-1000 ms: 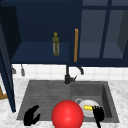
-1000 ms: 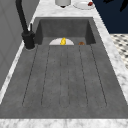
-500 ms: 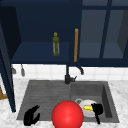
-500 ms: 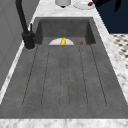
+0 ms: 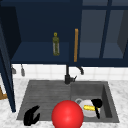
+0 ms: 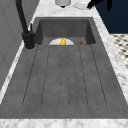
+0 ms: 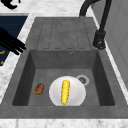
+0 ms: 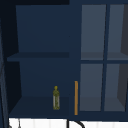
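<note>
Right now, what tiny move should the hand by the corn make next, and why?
Probably the right hand should ease forward and a little left toward the corn. It hovers with straight fingers over the near edge of the basin, and the corn lies free on the white plate just below, untouched. The left hand hangs curled and holding nothing over the draining board.

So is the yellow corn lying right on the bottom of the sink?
No, the corn cob lies on a white plate that sits in the sink basin.
</note>
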`<state>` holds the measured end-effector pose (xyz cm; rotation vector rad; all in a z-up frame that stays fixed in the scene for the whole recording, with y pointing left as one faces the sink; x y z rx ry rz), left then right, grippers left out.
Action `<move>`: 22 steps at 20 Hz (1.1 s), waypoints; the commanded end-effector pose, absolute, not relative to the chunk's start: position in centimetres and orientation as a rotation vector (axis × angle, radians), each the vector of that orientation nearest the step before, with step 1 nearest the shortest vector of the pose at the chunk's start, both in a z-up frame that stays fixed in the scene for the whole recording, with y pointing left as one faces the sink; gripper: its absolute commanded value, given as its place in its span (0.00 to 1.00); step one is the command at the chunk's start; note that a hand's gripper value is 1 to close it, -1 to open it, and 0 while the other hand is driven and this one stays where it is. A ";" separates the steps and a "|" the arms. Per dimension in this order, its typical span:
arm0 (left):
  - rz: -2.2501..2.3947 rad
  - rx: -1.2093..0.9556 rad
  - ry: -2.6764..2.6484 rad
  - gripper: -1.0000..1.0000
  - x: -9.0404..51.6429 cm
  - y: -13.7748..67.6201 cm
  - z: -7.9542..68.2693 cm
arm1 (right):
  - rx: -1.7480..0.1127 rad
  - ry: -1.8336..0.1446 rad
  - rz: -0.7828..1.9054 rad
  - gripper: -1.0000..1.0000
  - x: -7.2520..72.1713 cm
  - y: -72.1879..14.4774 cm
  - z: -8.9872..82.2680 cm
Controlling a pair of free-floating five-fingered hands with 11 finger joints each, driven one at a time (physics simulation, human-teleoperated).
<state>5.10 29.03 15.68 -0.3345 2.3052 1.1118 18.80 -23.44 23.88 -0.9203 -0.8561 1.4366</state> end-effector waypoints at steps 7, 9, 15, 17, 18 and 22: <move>1.111 -0.335 2.305 0.50 5.1 29.0 15.7 | -0.877 -0.760 1.433 0.00 25.8 -22.1 21.4; 1.111 -0.335 2.305 0.50 5.1 29.0 15.7 | -0.885 -0.749 1.424 0.00 27.3 -21.6 20.4; 1.111 -0.335 2.305 0.50 5.1 29.0 15.7 | -0.918 -0.730 1.372 0.00 31.0 -20.5 16.9; 1.111 -0.335 2.305 0.50 5.1 29.0 15.7 | -0.893 -0.738 1.356 0.00 31.6 -20.7 15.5; 1.111 -0.335 2.305 0.50 5.1 29.0 15.7 | -0.882 -0.744 1.350 0.00 31.9 -20.7 15.0; 1.111 -0.335 2.305 0.50 5.1 29.0 15.7 | -0.844 -0.775 1.346 0.00 31.9 -21.2 13.5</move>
